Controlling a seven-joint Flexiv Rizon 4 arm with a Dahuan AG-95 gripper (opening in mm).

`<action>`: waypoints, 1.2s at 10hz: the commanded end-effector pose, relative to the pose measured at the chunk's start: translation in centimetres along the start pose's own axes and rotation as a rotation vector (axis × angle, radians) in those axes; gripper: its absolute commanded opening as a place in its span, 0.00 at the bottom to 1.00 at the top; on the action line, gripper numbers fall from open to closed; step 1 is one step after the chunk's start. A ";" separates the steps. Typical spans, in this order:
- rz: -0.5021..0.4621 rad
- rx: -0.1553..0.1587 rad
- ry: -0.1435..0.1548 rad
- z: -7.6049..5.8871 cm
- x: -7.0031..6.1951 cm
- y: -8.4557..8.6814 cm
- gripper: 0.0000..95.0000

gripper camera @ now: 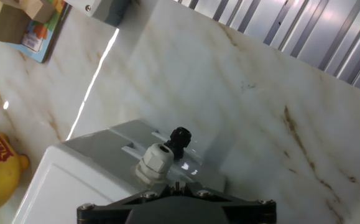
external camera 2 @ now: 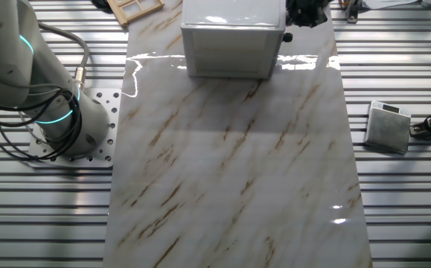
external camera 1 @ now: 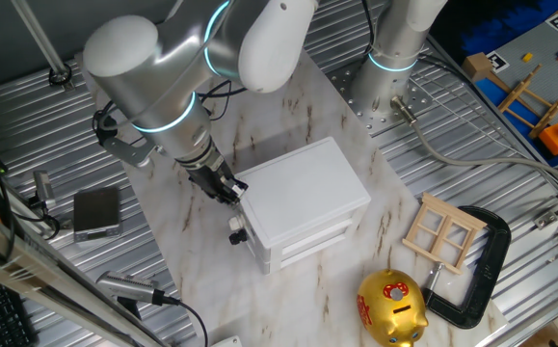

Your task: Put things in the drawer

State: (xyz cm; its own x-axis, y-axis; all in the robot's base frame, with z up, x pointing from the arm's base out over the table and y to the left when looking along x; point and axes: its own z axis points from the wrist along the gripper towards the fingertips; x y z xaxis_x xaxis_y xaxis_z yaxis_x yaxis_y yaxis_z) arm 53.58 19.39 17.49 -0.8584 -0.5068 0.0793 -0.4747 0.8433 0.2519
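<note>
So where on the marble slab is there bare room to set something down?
The broad stretch of slab from the cabinet toward the near edge, beside the arm base, is bare. It is crowded around the cabinet: the gripper is at one side, with the window frame, clamp and gold piggy bank on the other.

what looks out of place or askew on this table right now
Nothing looks spilled or damaged. The white cabinet stands square on the marble, its drawer apparently shut. The wooden window frame and golden piggy bank lie outside it, not yet stowed. The gripper sits at the cabinet's corner.
</note>
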 end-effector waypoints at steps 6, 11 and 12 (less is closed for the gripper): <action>-0.035 0.005 0.005 -1.9 -0.3 -0.8 0.00; -0.051 0.014 0.014 -2.3 0.3 -1.0 0.00; -0.059 0.017 0.016 -2.3 0.3 -1.0 0.00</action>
State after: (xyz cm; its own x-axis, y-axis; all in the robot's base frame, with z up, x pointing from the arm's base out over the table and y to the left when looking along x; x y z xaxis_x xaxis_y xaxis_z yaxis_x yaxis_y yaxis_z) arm 54.24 18.06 19.46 -0.8224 -0.5632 0.0802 -0.5323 0.8116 0.2409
